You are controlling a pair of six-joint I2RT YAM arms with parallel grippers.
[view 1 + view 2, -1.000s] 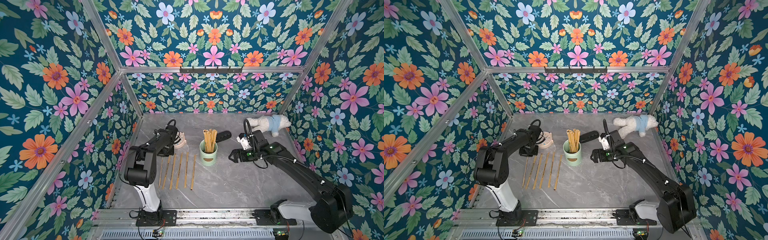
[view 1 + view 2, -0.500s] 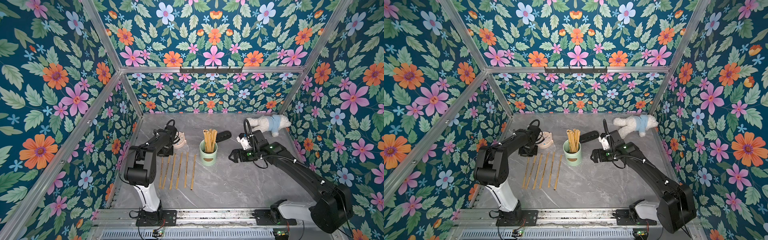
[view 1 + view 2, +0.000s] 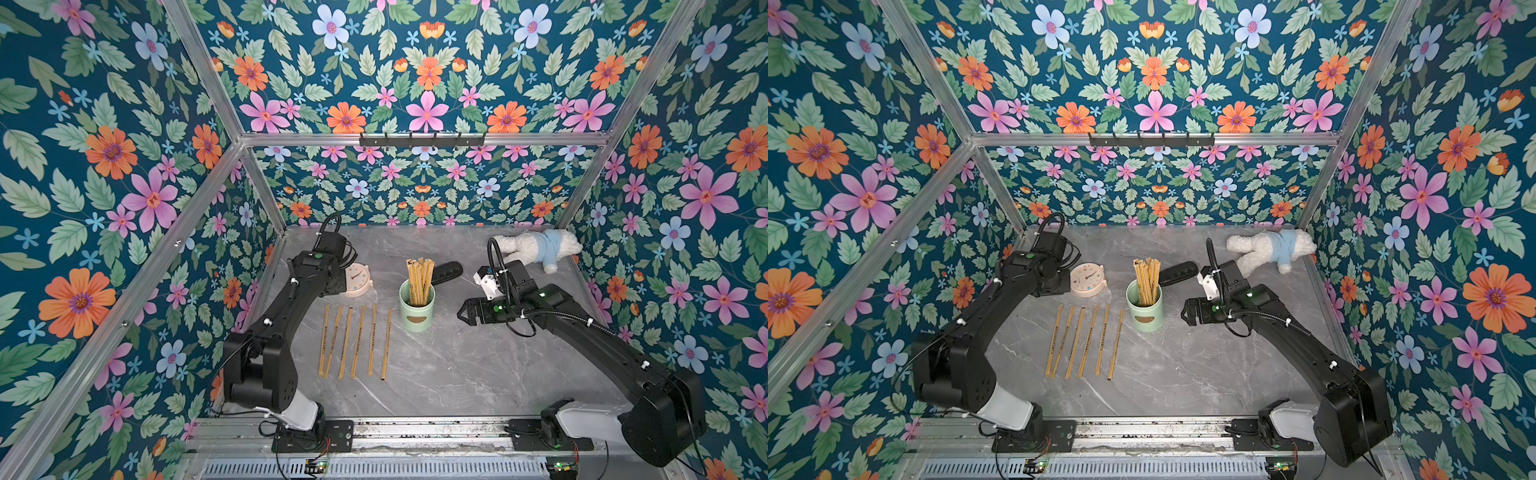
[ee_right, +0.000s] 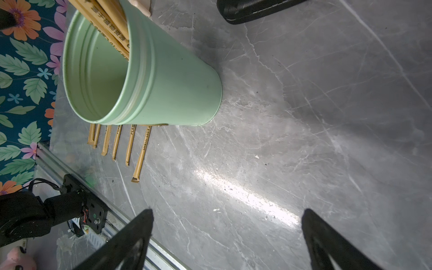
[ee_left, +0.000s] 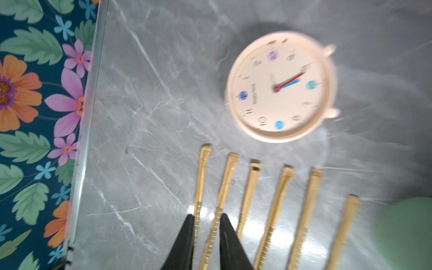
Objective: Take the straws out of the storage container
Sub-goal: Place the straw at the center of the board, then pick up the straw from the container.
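Observation:
The storage container (image 3: 417,309) (image 3: 1144,311) (image 4: 168,77), a mint-green canister, stands upright mid-table. A bunch of tan straws (image 3: 419,278) (image 3: 1146,278) (image 4: 105,21) sticks out of it. Several more straws (image 3: 353,340) (image 3: 1084,340) (image 5: 280,198) lie side by side on the table to its left. My left gripper (image 5: 207,216) hovers over the leftmost two of these, jaws a little apart, holding nothing; in both top views its own arm hides it. My right gripper (image 3: 463,312) (image 3: 1187,312) (image 4: 228,212) stands wide open and empty, just right of the container.
A round pinkish clock (image 3: 357,280) (image 5: 280,86) lies just behind the row of straws. A black case (image 3: 446,271) (image 4: 252,9) rests behind the container. A white plush toy (image 3: 536,247) lies at the back right. The flowered wall (image 5: 46,93) runs close along the left.
My left gripper's jaws have parted slightly over the straws on the table. Only my left arm has visibly shifted.

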